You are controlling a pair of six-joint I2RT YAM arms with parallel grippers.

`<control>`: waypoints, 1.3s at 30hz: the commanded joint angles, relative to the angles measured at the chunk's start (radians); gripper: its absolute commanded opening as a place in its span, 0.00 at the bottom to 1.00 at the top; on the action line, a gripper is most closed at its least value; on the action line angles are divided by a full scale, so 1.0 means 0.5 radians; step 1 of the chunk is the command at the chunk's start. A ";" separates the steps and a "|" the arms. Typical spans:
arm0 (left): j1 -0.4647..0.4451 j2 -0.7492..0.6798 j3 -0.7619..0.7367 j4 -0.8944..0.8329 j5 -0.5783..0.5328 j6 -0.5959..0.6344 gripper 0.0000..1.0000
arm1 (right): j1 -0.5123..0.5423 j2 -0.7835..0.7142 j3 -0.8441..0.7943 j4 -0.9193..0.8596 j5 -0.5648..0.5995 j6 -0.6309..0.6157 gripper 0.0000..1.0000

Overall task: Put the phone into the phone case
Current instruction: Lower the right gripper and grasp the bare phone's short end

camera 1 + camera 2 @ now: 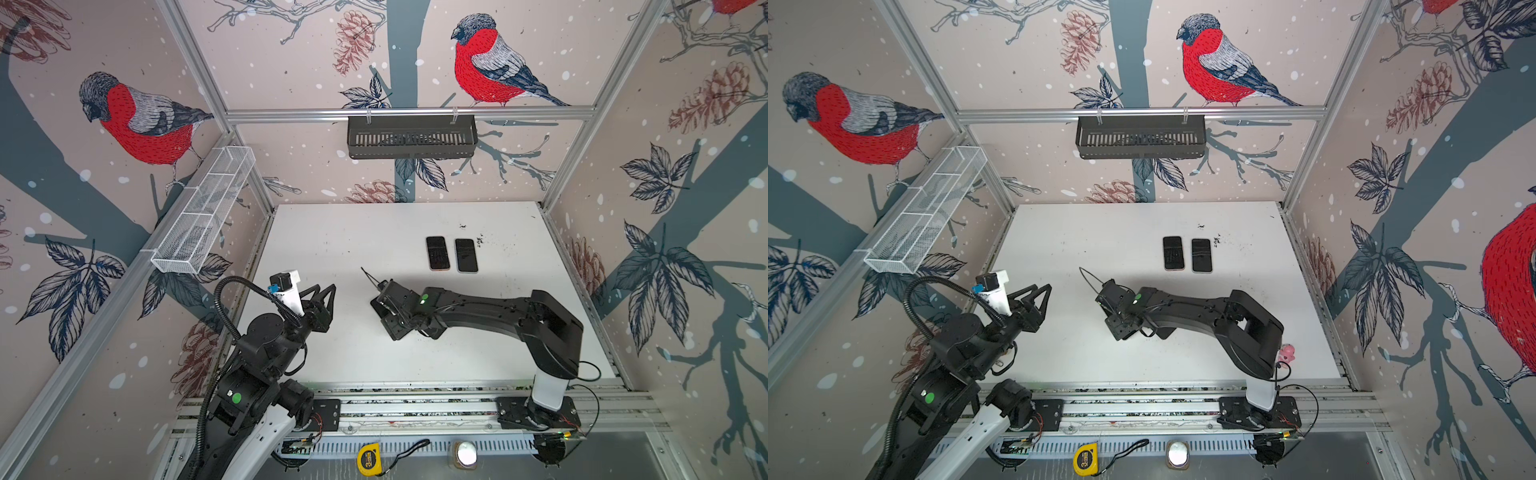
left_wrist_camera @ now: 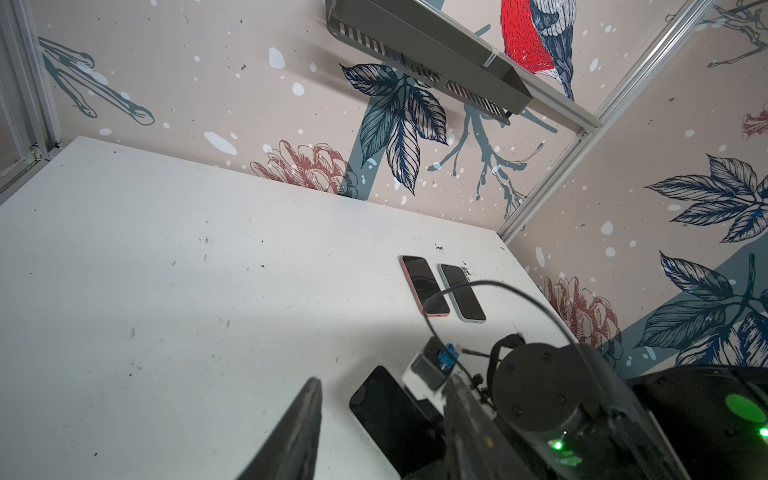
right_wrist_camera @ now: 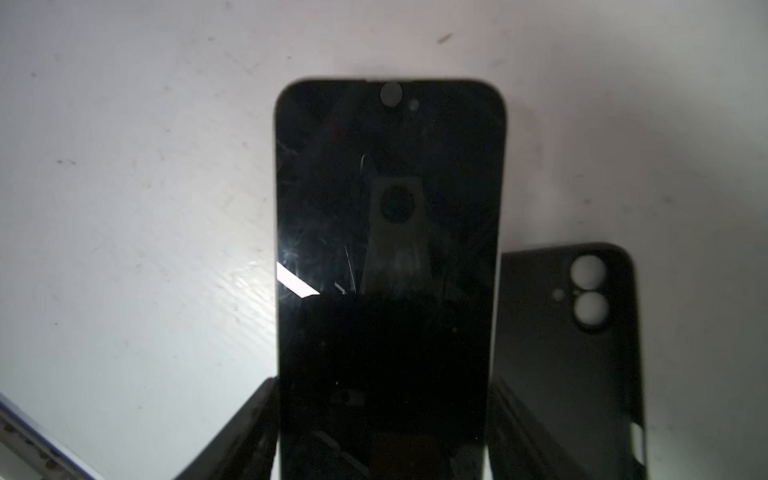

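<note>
A black phone (image 3: 390, 232) lies screen up between the fingers of my right gripper (image 3: 382, 382), and both fingers press its long edges. Right beside it on the white table lies the black phone case (image 3: 569, 353), inner side up, with its camera holes showing. In both top views the right gripper (image 1: 388, 316) (image 1: 1115, 316) points down near the table's middle and hides the phone and case. The left wrist view shows the phone (image 2: 390, 411) below the right wrist. My left gripper (image 1: 328, 297) (image 1: 1044, 297) hovers open and holds nothing, left of the right gripper.
Two other phones, one in a pink case (image 1: 437, 252) and one in a pale blue case (image 1: 466, 254), lie side by side further back. A black basket (image 1: 411, 137) hangs on the back wall, a white wire basket (image 1: 208, 208) on the left wall. A yellow tape measure (image 1: 368, 459) lies in front of the rail.
</note>
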 commanded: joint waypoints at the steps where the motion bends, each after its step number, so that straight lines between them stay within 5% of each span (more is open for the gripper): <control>1: 0.005 0.004 0.007 0.048 0.004 0.001 0.48 | -0.107 -0.116 -0.118 -0.012 0.082 -0.050 0.66; 13: 0.006 0.028 0.006 0.048 0.015 0.000 0.48 | -0.389 -0.238 -0.469 0.139 -0.119 0.003 0.68; 21: 0.005 0.029 0.007 0.048 0.017 -0.002 0.48 | -0.389 -0.322 -0.463 0.125 -0.053 0.011 1.00; 30: 0.004 0.017 0.001 0.050 0.020 -0.005 0.48 | -0.433 -0.274 -0.411 0.121 -0.033 0.024 1.00; 39: 0.007 0.016 0.004 0.054 0.034 -0.007 0.48 | -0.501 -0.067 -0.336 0.171 -0.151 -0.001 0.90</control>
